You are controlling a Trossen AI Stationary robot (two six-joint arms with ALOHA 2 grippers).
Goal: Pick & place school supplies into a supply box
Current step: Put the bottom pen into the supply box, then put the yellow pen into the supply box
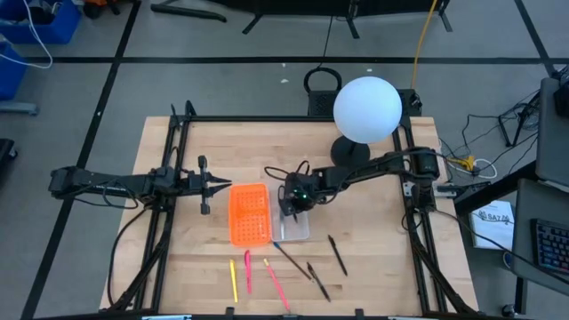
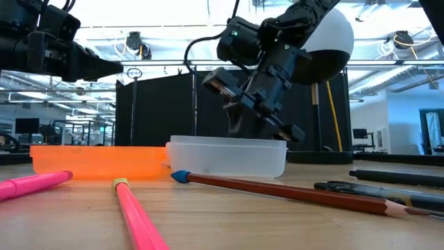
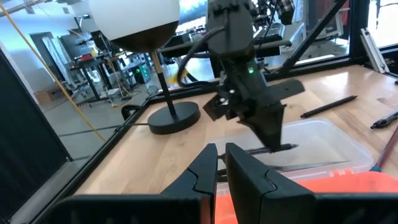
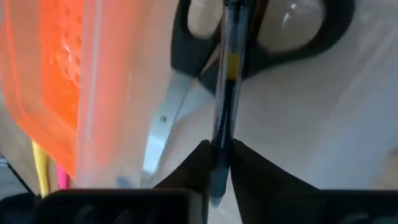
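Pink pens [image 2: 135, 215] lie nearest, low in the frame, on the tabletop [image 1: 373, 258]. At centre, the right hand [image 4: 216, 155] grasps a dark pen [image 4: 225, 81] over the scissors [image 4: 186, 81] inside the clear box [image 2: 229, 156]. At left, the left hand [image 1: 216, 186] hangs slightly open, empty, beside the orange panel [image 1: 249, 213].

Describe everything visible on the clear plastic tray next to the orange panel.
The small clear plastic tray is rectangular, colourless and translucent, with low walls and rounded corners. It sits flat on the wooden table, one long side against the orange perforated panel. Inside lie black-handled scissors with silver blades. The right gripper reaches down into it, its fingers pinching a dark pen that lies across the scissors. A reddish-brown pencil lies on the table just in front of the tray.
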